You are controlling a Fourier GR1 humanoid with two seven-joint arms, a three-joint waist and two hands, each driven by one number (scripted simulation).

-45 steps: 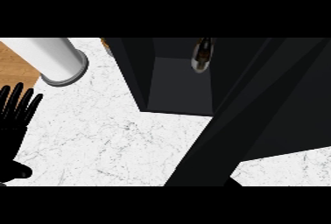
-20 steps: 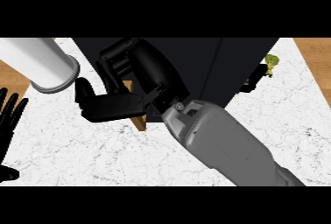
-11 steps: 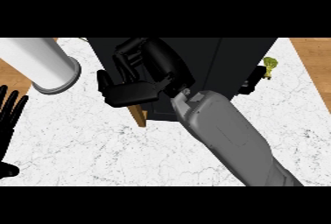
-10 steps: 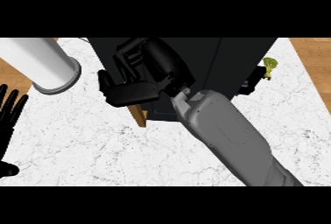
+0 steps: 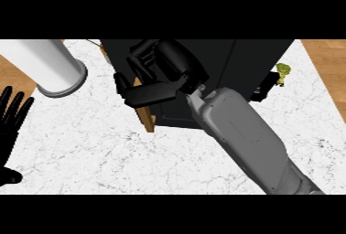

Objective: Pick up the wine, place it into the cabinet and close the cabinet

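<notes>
The black cabinet [image 5: 223, 77] stands at the back middle of the marble counter [image 5: 101, 155]. Its door is nearly against the front, and only the door's wooden edge [image 5: 146, 116] shows at the left corner. My right hand [image 5: 165, 68] lies against the door's outer face, fingers relaxed and the thumb stretched flat across it, holding nothing. The grey forearm [image 5: 236, 132] runs in from the lower right and covers part of the cabinet. No wine bottle shows in this view. My left hand [image 5: 12, 119] rests open at the left edge, fingers up.
A tall white cylinder [image 5: 47, 64] stands at the back left on the counter. A small yellow-green object [image 5: 282, 73] sits just right of the cabinet. Wooden floor shows past the counter's far corners.
My right hand has moved right and further back with the door, which has swung closer to the cabinet. The wooden edge still shows. The left hand has hardly moved.
</notes>
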